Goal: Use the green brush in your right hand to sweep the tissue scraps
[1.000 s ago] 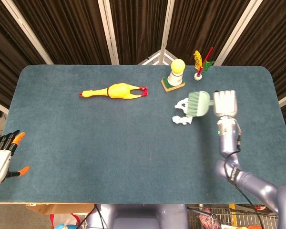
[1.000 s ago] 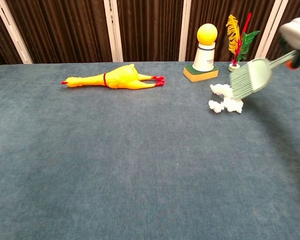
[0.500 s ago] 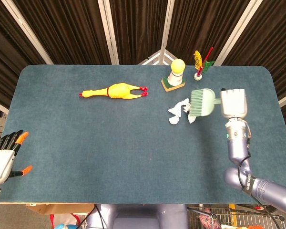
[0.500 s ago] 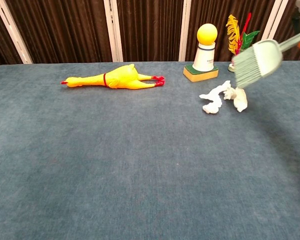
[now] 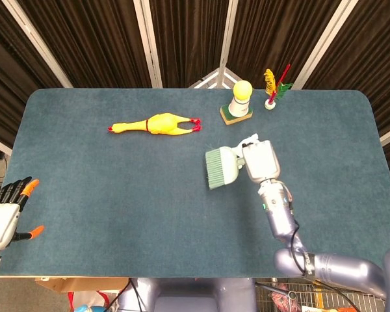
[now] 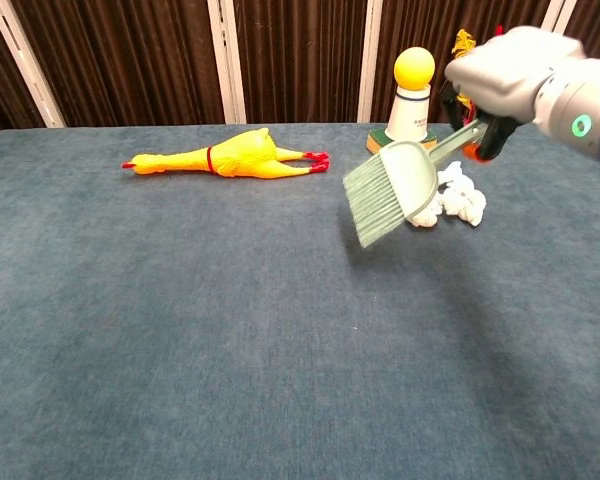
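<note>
Sweeping tissue scraps with green brush

Right hand fingers clench the handle, bristles raised at the scraps' 9 o'clock; left hand released, idle.

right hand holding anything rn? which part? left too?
The right hand grips the green brush by its handle end, bristles pointing away. The left hand holds nothing, fingers apart.

Dark brown pleated curtains with pale upright poles hang behind the blue-carpeted table.
</note>
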Available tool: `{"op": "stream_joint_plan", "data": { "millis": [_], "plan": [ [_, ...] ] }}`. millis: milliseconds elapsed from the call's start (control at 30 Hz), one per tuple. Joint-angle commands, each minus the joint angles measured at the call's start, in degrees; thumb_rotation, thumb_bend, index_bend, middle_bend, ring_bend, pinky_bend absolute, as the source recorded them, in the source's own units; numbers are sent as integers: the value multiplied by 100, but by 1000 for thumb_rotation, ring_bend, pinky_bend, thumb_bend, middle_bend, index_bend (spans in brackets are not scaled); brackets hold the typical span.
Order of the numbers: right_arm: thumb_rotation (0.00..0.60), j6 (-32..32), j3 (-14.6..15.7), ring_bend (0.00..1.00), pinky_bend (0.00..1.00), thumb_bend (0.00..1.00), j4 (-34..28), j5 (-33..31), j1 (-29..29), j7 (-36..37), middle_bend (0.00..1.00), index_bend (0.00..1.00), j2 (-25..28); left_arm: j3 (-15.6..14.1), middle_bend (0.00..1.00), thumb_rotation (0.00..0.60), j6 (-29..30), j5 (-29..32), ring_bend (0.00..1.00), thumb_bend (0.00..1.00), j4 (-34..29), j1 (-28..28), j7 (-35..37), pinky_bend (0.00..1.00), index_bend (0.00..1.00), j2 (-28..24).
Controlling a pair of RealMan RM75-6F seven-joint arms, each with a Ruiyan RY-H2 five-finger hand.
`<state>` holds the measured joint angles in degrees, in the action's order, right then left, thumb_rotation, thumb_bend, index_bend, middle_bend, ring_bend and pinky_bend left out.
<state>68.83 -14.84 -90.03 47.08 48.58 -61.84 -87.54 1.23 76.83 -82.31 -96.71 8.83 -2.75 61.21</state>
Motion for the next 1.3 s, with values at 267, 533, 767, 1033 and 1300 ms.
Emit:
{"op": "stream_joint_plan", "data": {
  "millis": [267, 533, 767, 1033, 1300],
  "plan": [
    [600, -269, 478, 970, 824, 579, 1405, 240, 144, 17, 970, 766, -598, 6, 0, 600, 11, 28, 0, 0, 40, -8, 20, 17, 0, -16],
    [600, -445, 543, 970, 824, 579, 2245, 65, 84, -73, 970, 766, -527, 5, 0, 600, 38, 39, 0, 0, 52, -22, -19, 17, 0, -2],
    [600, -329, 345, 970, 824, 578, 2643, -175, -29, -117, 970, 766, -180, -2, 0, 600, 92, -6, 0, 0, 71, -33, -82, 17, 0, 29],
    [600, -89, 255, 970, 824, 579, 2565, -170, -174, -205, 970, 766, 374, -5, 0, 600, 103, -39, 0, 0, 62, -25, -101, 17, 0, 45],
    [600, 268, 135, 970, 824, 578, 1553, 75, -342, -66, 970, 766, 1114, -15, 0, 600, 102, -75, 0, 0, 49, -14, -107, 17, 0, 60]
  ]
}}
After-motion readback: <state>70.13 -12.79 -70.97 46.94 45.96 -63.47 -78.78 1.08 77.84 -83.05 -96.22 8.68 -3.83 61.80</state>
